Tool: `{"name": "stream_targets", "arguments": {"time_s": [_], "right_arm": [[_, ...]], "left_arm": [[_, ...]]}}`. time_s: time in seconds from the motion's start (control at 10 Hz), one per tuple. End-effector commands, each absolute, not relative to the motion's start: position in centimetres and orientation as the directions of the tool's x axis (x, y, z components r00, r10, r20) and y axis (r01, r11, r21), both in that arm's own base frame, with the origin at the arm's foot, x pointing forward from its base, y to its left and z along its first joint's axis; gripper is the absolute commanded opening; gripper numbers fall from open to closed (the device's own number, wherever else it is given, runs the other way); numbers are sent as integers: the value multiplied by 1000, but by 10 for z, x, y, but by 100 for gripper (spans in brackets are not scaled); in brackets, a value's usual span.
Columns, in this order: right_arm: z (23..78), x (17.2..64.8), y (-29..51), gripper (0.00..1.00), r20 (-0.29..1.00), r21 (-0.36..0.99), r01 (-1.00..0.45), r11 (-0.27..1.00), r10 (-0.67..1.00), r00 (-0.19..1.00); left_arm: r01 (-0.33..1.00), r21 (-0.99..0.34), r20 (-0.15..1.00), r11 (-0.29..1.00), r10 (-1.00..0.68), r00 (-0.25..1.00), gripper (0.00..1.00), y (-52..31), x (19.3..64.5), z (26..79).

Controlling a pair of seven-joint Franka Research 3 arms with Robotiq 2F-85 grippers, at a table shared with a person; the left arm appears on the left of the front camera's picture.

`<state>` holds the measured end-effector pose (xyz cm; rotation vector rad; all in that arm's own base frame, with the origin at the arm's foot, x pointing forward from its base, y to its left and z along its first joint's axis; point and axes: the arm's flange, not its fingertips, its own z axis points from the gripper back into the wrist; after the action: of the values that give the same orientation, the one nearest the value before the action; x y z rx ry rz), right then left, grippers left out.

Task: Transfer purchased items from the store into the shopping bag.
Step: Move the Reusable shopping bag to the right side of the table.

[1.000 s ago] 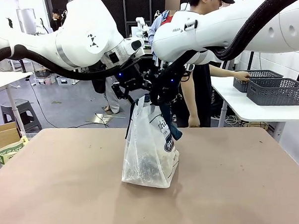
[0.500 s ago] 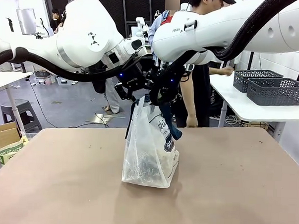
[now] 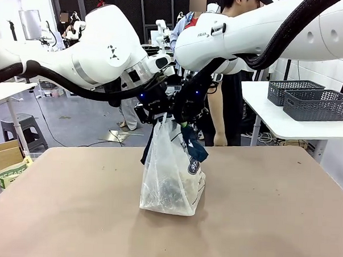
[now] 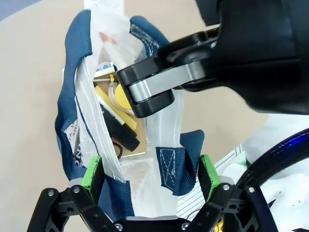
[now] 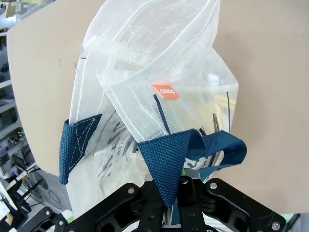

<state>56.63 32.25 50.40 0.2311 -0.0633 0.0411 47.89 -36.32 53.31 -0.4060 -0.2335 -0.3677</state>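
Note:
The shopping bag (image 3: 172,177) stands mid-table, whitish and translucent with navy strap handles. My right gripper (image 3: 187,116) is shut on one navy handle (image 5: 170,159) and holds the bag's top up. My left gripper (image 3: 159,112) is open at the bag's mouth; in the left wrist view its green pads (image 4: 91,171) straddle the bag's rim and the other handle (image 4: 169,164) without closing on them. Yellow and black items (image 4: 116,118) lie inside the bag. The store, a dark grey lattice basket (image 3: 317,105), sits on a white side table at the right.
A second grey basket (image 3: 293,88) stands behind the first on the white side table (image 3: 274,124). A person (image 3: 226,108) stands beyond the far edge, behind my arms. A cardboard box (image 3: 5,161) sits by the table's left edge.
My left gripper has moved right, up to the bag's mouth. The person's hand has drawn back from the grey baskets. My right gripper still holds the handle.

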Motion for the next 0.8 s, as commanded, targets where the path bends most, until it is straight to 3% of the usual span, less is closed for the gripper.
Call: {"name": "stream_targets", "arguments": {"time_s": [0.0,0.5,0.7], "right_arm": [[503,573,321,0,56,242,-54,969,41,998],[502,572,321,0,54,247,-53,968,41,998],[502,572,320,0,53,247,-57,967,45,998]], "left_arm": [[405,-256,287,878,-331,899,100,-366,480,532],[400,-214,317,891,-324,891,1,-365,480,534],[404,-213,325,889,-326,888,0,-365,478,536]]}}
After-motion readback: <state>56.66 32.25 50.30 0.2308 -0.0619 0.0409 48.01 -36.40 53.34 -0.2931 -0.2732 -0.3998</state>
